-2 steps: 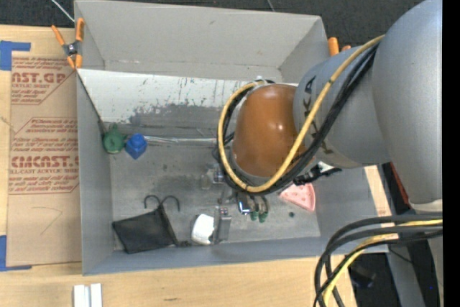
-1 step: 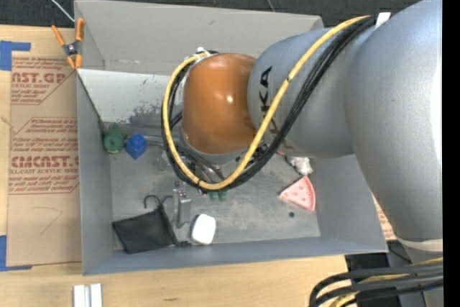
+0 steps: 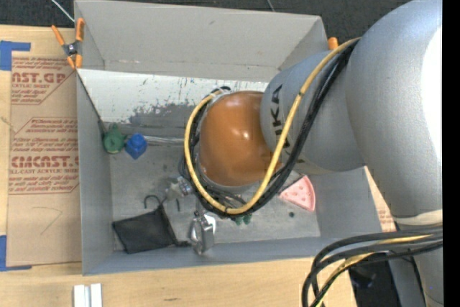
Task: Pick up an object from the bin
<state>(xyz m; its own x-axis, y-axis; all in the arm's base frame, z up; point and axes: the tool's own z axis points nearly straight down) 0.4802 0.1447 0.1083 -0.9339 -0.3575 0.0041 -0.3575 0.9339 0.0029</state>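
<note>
My gripper (image 3: 202,232) reaches down near the bin's front wall, its metal end showing below the orange cover on the wrist. A flat black pouch (image 3: 144,232) lies just to its left in the front left corner, close to the metal end or touching it. A small dark green piece (image 3: 244,219) lies just right of the gripper under the cables. The cover hides whatever sits directly beneath the wrist.
A green knob (image 3: 112,141) and a blue knob (image 3: 135,147) lie side by side by the left wall. A pink wedge with dark dots (image 3: 300,194) rests at the right of the floor. The arm covers the bin's right half.
</note>
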